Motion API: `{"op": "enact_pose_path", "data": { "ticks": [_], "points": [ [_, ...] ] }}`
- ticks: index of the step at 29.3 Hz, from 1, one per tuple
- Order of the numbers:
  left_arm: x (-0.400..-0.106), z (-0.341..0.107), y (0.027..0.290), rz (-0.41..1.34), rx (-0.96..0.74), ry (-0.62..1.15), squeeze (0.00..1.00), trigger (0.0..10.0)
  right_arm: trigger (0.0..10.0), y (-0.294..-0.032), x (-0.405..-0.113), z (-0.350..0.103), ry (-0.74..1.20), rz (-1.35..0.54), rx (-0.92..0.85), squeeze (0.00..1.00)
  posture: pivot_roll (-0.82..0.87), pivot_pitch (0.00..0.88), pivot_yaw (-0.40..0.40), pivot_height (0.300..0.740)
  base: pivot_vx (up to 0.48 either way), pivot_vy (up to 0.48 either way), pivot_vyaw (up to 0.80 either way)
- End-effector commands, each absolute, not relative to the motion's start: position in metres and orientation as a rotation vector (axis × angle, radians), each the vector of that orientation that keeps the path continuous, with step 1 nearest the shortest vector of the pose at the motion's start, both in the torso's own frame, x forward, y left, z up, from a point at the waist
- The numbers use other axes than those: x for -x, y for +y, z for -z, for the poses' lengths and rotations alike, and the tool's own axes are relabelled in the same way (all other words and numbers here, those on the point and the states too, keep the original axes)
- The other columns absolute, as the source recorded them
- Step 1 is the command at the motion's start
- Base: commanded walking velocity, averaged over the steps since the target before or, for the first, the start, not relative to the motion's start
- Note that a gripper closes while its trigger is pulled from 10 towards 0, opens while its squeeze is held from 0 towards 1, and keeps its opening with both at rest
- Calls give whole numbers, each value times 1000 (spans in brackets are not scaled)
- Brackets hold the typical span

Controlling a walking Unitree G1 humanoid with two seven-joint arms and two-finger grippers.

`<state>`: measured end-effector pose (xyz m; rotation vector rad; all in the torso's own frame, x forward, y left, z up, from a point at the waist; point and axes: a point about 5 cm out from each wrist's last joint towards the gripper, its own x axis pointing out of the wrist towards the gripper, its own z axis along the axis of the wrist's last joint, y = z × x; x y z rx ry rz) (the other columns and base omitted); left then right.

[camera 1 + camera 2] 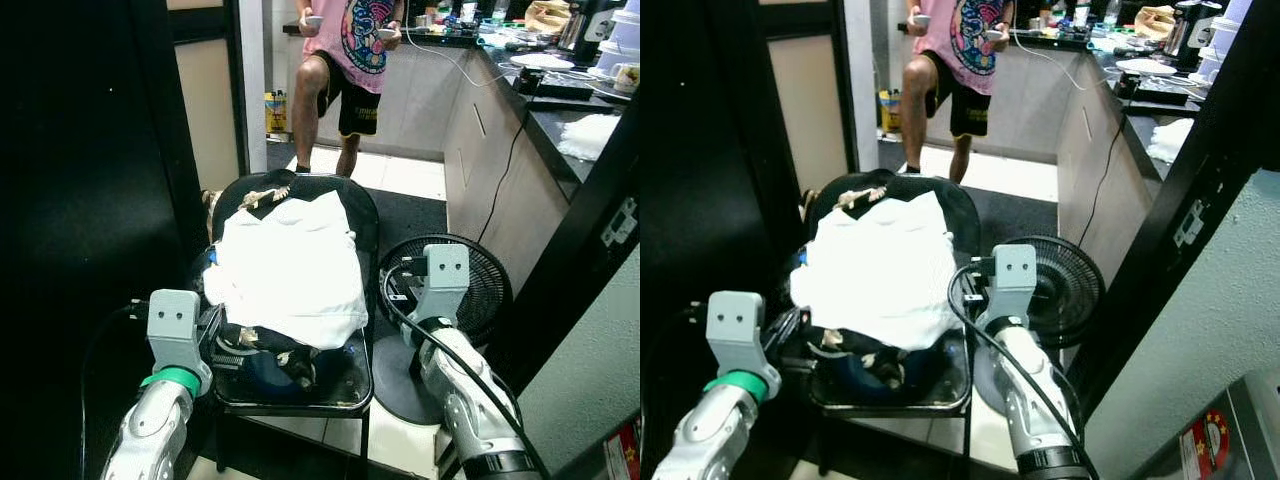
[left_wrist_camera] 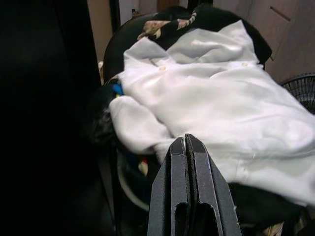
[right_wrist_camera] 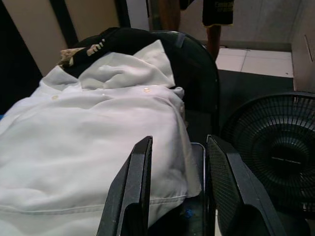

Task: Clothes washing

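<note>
The room is unevenly lit: daylight falls on the tiled floor [image 1: 400, 172] at the back, while the left side sinks into near-black shadow. The white shirt [image 1: 290, 265] is the brightest thing and looks slightly washed out, its folds faint. Head views are fairly sharp, a little grainy. In the left wrist view the close black fingers [image 2: 189, 191] look soft.

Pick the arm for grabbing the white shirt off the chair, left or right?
Right, probably. The right gripper is open, facing the white shirt hem at the chair edge. The left gripper is shut and would have to open first.
</note>
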<state>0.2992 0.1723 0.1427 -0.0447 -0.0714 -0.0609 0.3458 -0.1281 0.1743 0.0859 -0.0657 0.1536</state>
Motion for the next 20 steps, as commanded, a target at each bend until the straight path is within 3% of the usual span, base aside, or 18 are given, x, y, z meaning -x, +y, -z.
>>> {"op": "enact_pose_path", "data": {
  "ticks": [1, 20],
  "points": [
    [-299, -139, 171, 66, 62, -65, 0, 10000, 10000, -129, -346, -175, -59, -156, -75, 0, 1, 19, 16, 740, 0, 0, 0],
    [-299, -144, 167, 78, 81, -92, 0, 10000, 10000, -127, -349, -179, -57, -172, -54, 0, 1, 30, 1, 740, 357, 0, 0]
  ]
}}
